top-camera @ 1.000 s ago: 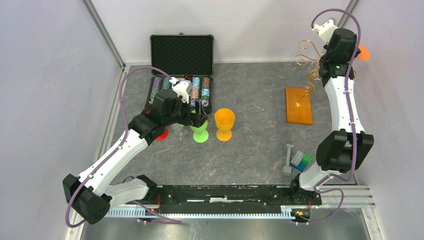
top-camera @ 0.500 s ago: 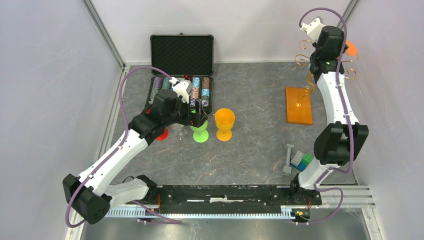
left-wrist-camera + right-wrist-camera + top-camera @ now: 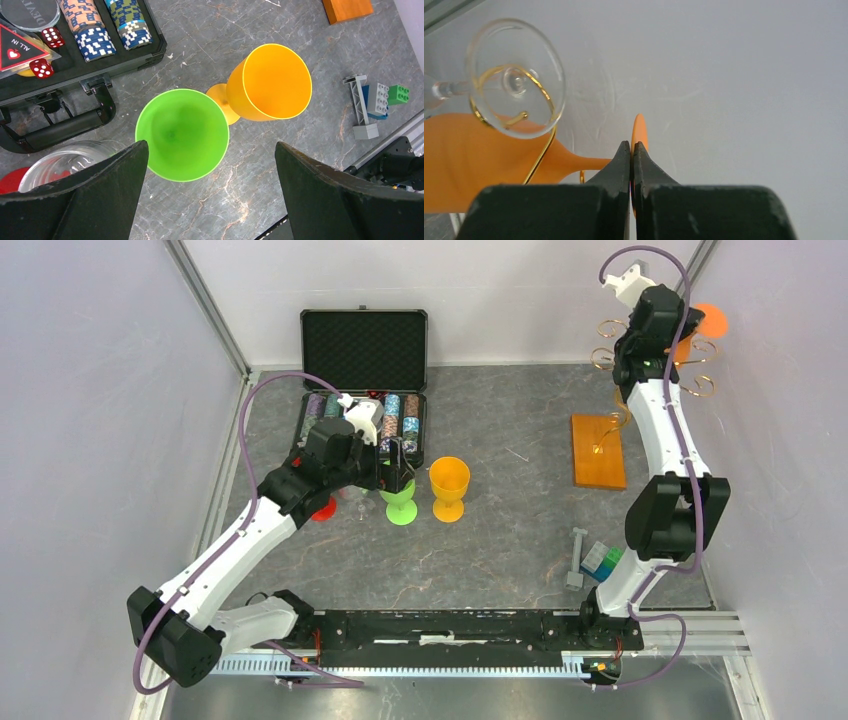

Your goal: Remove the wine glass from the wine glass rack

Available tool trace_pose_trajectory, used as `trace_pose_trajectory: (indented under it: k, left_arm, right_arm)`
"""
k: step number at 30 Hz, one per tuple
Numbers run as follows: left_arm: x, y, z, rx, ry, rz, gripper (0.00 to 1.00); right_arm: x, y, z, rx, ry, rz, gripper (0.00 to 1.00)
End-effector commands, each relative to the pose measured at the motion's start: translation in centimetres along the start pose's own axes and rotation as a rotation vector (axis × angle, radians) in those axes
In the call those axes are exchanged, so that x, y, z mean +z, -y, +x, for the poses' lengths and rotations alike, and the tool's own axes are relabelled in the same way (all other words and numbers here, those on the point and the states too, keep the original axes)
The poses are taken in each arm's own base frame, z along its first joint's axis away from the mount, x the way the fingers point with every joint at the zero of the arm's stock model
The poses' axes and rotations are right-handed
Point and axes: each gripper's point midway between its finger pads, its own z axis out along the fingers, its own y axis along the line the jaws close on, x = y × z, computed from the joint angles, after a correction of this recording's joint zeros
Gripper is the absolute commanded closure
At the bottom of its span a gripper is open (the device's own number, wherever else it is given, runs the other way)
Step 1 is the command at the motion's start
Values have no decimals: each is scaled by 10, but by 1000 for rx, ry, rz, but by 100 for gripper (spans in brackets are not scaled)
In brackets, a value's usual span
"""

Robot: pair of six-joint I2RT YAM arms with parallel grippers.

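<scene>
The right hand [image 3: 631, 150] is shut tight on the thin round foot of the orange wine glass [image 3: 474, 165]. The glass is high up by the gold wire curls of the rack [image 3: 598, 450]. A clear glass [image 3: 514, 80] hangs on a curl just beside it. Far off, the left hand [image 3: 211, 145] is wide open over a green cup [image 3: 181, 134]. A yellow cup [image 3: 270, 82] and a black case [image 3: 150, 50] are close by.
</scene>
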Motion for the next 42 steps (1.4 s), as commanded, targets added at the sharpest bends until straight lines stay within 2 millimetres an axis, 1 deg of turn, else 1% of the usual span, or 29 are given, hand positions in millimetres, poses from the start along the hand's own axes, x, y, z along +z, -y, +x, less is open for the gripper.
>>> trace_pose_trajectory:
  k: [1, 4, 10, 12, 16, 18, 24, 29, 33, 36, 40, 41, 42]
  left_arm:
    - [4, 3, -11, -6, 42, 19, 0]
    - [5, 3, -10, -9, 39, 22, 0]
    - [5, 2, -11, -9, 38, 21, 0]
    - [5, 2, -11, -10, 37, 22, 0]
    - [6, 2, -11, -17, 37, 24, 0]
    - [6, 2, -11, -18, 37, 23, 0]
    - [9, -2, -11, -23, 29, 15, 0]
    - [13, -1, -11, -30, 22, 22, 0]
    - [14, -1, -11, -38, 22, 29, 0]
    - [14, 0, -12, -39, 23, 32, 0]
    - [13, 1, -12, -41, 24, 38, 0]
    - [13, 1, -13, -41, 26, 39, 0]
    - [12, 1, -14, -40, 28, 40, 0]
  right_arm:
    - [-1, 41, -9, 37, 10, 134, 100]
    - [0, 44, -9, 28, 5, 153, 100]
    - [3, 43, -7, 15, -10, 190, 100]
    - [4, 45, -7, 16, -16, 217, 100]
    - [10, 54, -15, 39, -12, 256, 100]
    - [13, 53, -16, 38, -15, 267, 100]
    - [14, 55, -4, -17, -66, 342, 100]
    - [7, 68, 1, -31, -82, 410, 100]
    - [2, 81, -3, 26, -55, 435, 100]
    - [-4, 95, -9, 62, -27, 449, 100]
    - [-18, 119, -16, 125, 3, 477, 100]
    - [-22, 124, -17, 142, 12, 481, 97]
    - [-28, 131, -19, 156, 21, 491, 100]
